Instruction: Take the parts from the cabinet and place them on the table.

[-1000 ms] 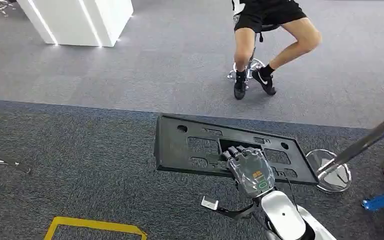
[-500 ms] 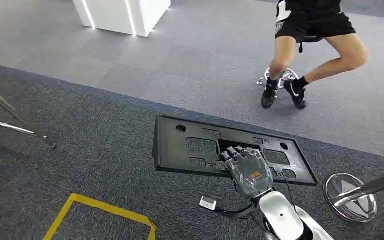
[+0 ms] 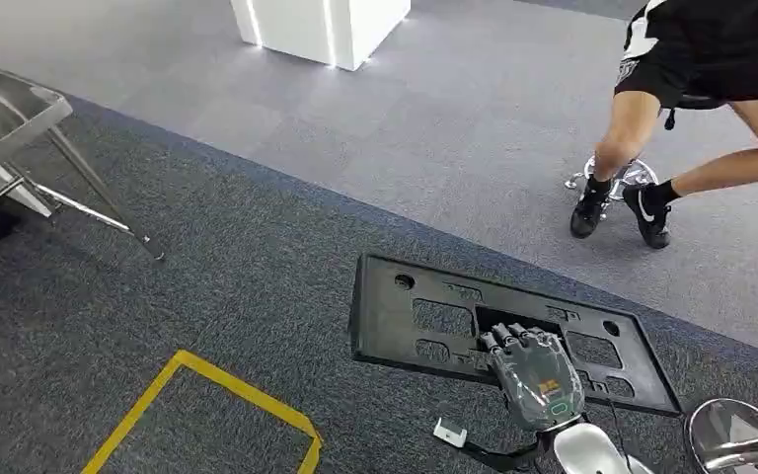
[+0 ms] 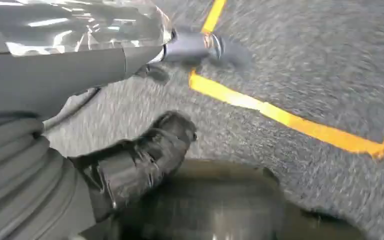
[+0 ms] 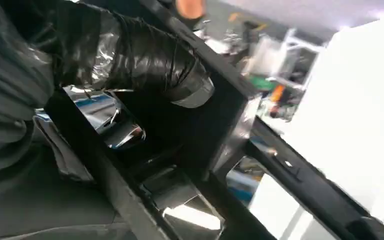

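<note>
Right hand (image 3: 531, 373) grips the black panel (image 3: 424, 316) through its centre cutout, fingers hooked over the edge, panel held flat above dark carpet. Head view: open carpet left of the panel, yellow floor tape (image 3: 219, 390) below-left, metal table frame (image 3: 30, 148) far left, seated person (image 3: 696, 109) beyond, chrome stand base (image 3: 735, 434) just right. Left wrist view: left hand (image 4: 140, 160) blurred, fingers open, can't tell any hold. Right wrist view: fingers (image 5: 145, 55) wrapped on panel rib.

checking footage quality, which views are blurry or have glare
Head view: sharp, evenly lit, black panel and right hand crisp. Left wrist view: motion-smeared carpet and yellow tape, left hand soft. Right wrist view: blurred background, glare on the fingers.
</note>
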Controlling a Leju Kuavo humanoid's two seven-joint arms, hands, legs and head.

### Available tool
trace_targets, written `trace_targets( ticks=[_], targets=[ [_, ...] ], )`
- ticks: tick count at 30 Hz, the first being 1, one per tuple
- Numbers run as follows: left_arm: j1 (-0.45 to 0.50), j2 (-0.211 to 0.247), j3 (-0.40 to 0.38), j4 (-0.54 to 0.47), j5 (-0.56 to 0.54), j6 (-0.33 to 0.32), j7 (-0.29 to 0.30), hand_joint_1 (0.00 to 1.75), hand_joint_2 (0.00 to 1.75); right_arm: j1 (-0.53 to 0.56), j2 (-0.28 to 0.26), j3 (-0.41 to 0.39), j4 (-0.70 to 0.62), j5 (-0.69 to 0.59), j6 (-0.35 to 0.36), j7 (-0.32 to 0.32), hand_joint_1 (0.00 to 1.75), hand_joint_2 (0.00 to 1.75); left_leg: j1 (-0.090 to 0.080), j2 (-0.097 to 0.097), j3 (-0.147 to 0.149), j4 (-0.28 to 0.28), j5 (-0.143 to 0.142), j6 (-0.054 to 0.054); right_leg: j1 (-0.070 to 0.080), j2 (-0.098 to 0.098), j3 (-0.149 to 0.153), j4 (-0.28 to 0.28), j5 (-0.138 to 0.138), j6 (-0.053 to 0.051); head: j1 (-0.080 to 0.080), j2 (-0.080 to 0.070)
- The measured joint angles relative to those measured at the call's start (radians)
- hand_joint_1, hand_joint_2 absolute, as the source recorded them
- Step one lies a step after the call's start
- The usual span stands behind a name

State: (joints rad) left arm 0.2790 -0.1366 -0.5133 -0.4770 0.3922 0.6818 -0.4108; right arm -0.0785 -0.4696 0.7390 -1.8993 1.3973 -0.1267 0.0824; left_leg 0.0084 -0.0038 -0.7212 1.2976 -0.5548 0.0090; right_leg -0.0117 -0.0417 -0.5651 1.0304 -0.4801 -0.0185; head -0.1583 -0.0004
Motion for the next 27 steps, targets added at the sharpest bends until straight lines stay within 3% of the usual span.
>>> trace_targets(
  ticks=[1, 2, 3, 4, 7, 8, 9, 10, 11, 13, 14, 15, 17, 18, 19, 22, 23, 24, 25, 26, 27],
  targets=[
    [0.05, -0.008, 0.076, -0.113, -0.18, -0.027, 0.083, 0.0, 1.75, 0.013, -0.001, -0.01, -0.005, 0.0, -0.001, 0.001, 1.75, 1.75, 0.0, 0.004, 0.032, -0.062, 0.034, 0.002, -0.001, -0.013, 0.003, 0.0, -0.003, 0.002, 0.0, 0.0],
    [0.081, -0.026, 0.154, -0.196, -0.333, -0.07, 0.134, 0.0, 1.75, 0.024, -0.002, -0.02, -0.01, 0.0, -0.001, 0.003, 1.75, 1.75, -0.001, 0.021, 0.076, -0.144, 0.07, 0.006, 0.0, -0.026, 0.007, 0.0, -0.005, 0.005, 0.0, 0.0],
    [0.1, -0.049, 0.227, -0.259, -0.446, -0.124, 0.161, 0.0, 1.75, 0.034, -0.008, -0.032, -0.015, 0.0, -0.002, 0.005, 1.75, 1.75, -0.006, 0.066, 0.121, -0.224, 0.097, 0.013, 0.0, -0.039, 0.012, 0.0, -0.008, 0.009, 0.0, 0.0],
    [0.114, -0.072, 0.297, -0.313, -0.509, -0.158, 0.178, 0.0, 1.75, 0.047, -0.013, -0.046, -0.022, 0.0, -0.002, 0.005, 1.75, 1.75, -0.02, 0.092, 0.134, -0.262, 0.082, 0.016, 0.008, -0.053, 0.013, 0.004, -0.015, 0.02, 0.0, 0.0],
    [0.153, -0.125, 0.42, -0.422, -0.481, -0.178, 0.196, 0.0, 1.75, 0.069, -0.025, -0.072, -0.031, 0.001, -0.003, 0.005, 1.75, 1.75, -0.023, 0.049, 0.123, -0.26, 0.087, 0.034, 0.005, -0.09, 0.023, -0.006, -0.015, 0.034, 0.0, 0.0],
    [0.163, -0.14, 0.448, -0.445, -0.473, -0.181, 0.201, 0.0, 1.75, 0.072, -0.027, -0.079, -0.033, 0.002, -0.004, 0.005, 1.75, 1.75, -0.018, 0.035, 0.129, -0.273, 0.092, 0.044, 0.007, -0.1, 0.03, -0.008, -0.018, 0.042, 0.0, 0.0],
    [0.174, -0.153, 0.477, -0.466, -0.473, -0.181, 0.212, 0.0, 1.75, 0.079, -0.033, -0.089, -0.037, 0.002, -0.006, 0.005, 1.75, 1.75, -0.014, 0.025, 0.143, -0.286, 0.101, 0.049, -0.003, -0.045, 0.029, 0.009, -0.03, 0.05, 0.0, 0.0],
    [0.178, -0.162, 0.496, -0.481, -0.475, -0.179, 0.225, 0.0, 1.75, 0.09, -0.037, -0.097, -0.042, 0.003, -0.012, 0.005, 1.75, 1.75, -0.014, 0.018, 0.145, -0.288, 0.106, 0.058, -0.005, 0.006, 0.011, 0.047, -0.061, 0.05, 0.0, 0.0],
    [0.178, -0.17, 0.511, -0.491, -0.476, -0.173, 0.239, 0.0, 1.75, 0.101, -0.044, -0.105, -0.046, 0.003, -0.015, 0.007, 1.75, 1.75, -0.014, 0.005, 0.143, -0.288, 0.107, 0.06, -0.004, 0.03, -0.025, 0.12, -0.104, 0.05, 0.001, 0.0],
    [0.179, -0.179, 0.534, -0.501, -0.474, -0.16, 0.269, 0.0, 1.75, 0.122, -0.053, -0.116, -0.046, 0.003, -0.016, 0.008, 1.75, 1.75, -0.017, -0.02, 0.141, -0.285, 0.106, 0.062, -0.004, 0.042, -0.097, 0.263, -0.161, 0.053, 0.001, 0.0],
    [0.181, -0.183, 0.543, -0.505, -0.467, -0.148, 0.285, 0.0, 1.75, 0.132, -0.058, -0.121, -0.046, 0.003, -0.017, 0.009, 1.75, 1.75, -0.017, -0.035, 0.141, -0.282, 0.105, 0.062, -0.004, 0.042, -0.117, 0.293, -0.157, 0.054, 0.001, 0.0],
    [0.184, -0.184, 0.549, -0.51, -0.462, -0.14, 0.298, 0.0, 1.75, 0.139, -0.059, -0.126, -0.046, 0.003, -0.017, 0.01, 1.75, 1.75, -0.017, -0.049, 0.141, -0.279, 0.104, 0.063, -0.004, 0.042, -0.111, 0.272, -0.13, 0.054, 0.0, 0.0],
    [0.189, -0.191, 0.558, -0.52, -0.451, -0.123, 0.327, 0.0, 1.75, 0.148, -0.065, -0.135, -0.053, 0.003, -0.016, 0.023, 1.75, 1.75, -0.017, -0.079, 0.144, -0.273, 0.101, 0.059, -0.008, 0.053, -0.042, 0.116, -0.034, 0.051, 0.001, 0.0],
    [0.19, -0.192, 0.561, -0.526, -0.447, -0.118, 0.337, 0.0, 1.75, 0.151, -0.069, -0.139, -0.058, 0.003, -0.016, 0.026, 1.75, 1.75, -0.017, -0.091, 0.144, -0.27, 0.1, 0.057, -0.012, 0.084, -0.002, 0.031, 0.002, 0.049, 0.001, 0.0],
    [0.19, -0.194, 0.563, -0.529, -0.446, -0.113, 0.345, 0.0, 1.75, 0.152, -0.073, -0.143, -0.061, 0.003, -0.016, 0.026, 1.75, 1.75, -0.022, -0.099, 0.139, -0.265, 0.098, 0.052, -0.01, 0.12, 0.006, 0.009, -0.015, 0.048, 0.0, 0.0],
    [0.198, -0.194, 0.566, -0.535, -0.446, -0.103, 0.356, 0.0, 1.75, 0.165, -0.082, -0.153, -0.069, 0.003, -0.017, 0.026, 1.75, 1.75, -0.017, -0.128, 0.131, -0.268, 0.103, 0.038, -0.003, 0.086, 0.006, 0.004, -0.008, 0.038, 0.0, 0.0],
    [0.2, -0.194, 0.566, -0.535, -0.446, -0.103, 0.359, 0.0, 1.75, 0.165, -0.083, -0.155, -0.07, 0.003, -0.017, 0.026, 1.75, 1.75, -0.019, -0.138, 0.125, -0.268, 0.103, 0.032, -0.007, 0.074, 0.008, -0.003, -0.004, 0.03, 0.001, 0.0],
    [0.201, -0.193, 0.567, -0.536, -0.445, -0.102, 0.362, 0.0, 1.75, 0.165, -0.083, -0.157, -0.072, 0.003, -0.018, 0.026, 1.75, 1.75, -0.018, -0.112, 0.125, -0.255, 0.093, 0.031, -0.013, 0.061, 0.012, -0.01, 0.001, 0.023, 0.0, 0.0],
    [0.201, -0.193, 0.568, -0.537, -0.444, -0.101, 0.363, 0.0, 1.75, 0.168, -0.083, -0.16, -0.073, 0.003, -0.019, 0.026, 1.75, 1.75, -0.022, -0.061, 0.111, -0.223, 0.066, 0.025, -0.012, 0.052, 0.014, -0.014, 0.0, 0.016, -0.002, 0.0],
    [0.2, -0.193, 0.569, -0.54, -0.443, -0.101, 0.365, 0.0, 1.75, 0.172, -0.084, -0.16, -0.076, 0.003, -0.019, 0.025, 1.75, 1.75, -0.019, -0.027, 0.074, -0.149, 0.018, 0.019, -0.01, 0.036, 0.014, -0.014, 0.0, 0.011, -0.002, 0.0],
    [0.199, -0.193, 0.569, -0.541, -0.443, -0.101, 0.369, 0.0, 1.75, 0.175, -0.085, -0.161, -0.078, 0.003, -0.018, 0.023, 1.75, 1.75, -0.015, -0.013, 0.035, -0.067, -0.023, 0.015, -0.008, 0.023, 0.014, -0.014, -0.001, 0.009, -0.003, 0.0]
  ],
)
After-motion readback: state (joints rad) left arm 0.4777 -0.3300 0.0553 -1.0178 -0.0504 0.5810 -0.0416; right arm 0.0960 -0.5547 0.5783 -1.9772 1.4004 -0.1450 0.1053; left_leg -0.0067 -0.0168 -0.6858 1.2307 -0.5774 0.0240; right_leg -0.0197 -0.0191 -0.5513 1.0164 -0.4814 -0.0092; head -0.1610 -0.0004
